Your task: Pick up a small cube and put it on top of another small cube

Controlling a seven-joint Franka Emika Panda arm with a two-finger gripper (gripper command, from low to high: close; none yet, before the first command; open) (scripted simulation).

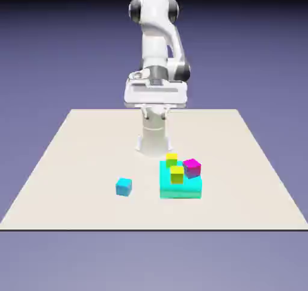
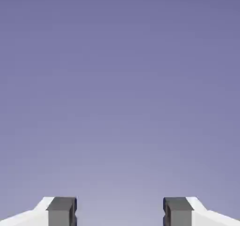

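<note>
Cyan cube (image 1: 124, 187) alone on open table (image 1: 72, 163), hand (image 2: 120, 213) released, high above.

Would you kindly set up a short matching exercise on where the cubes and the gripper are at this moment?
Things:
1. small cyan cube
2. magenta cube
3. large cyan block
4. gripper

Places or states:
a. open, only backdrop between its tips
b. alone on the table, toward the exterior view's left
c. has small cubes resting on it
d. resting on the block, toward the exterior view's right

Pairs: 1-b, 2-d, 3-c, 4-a
</note>
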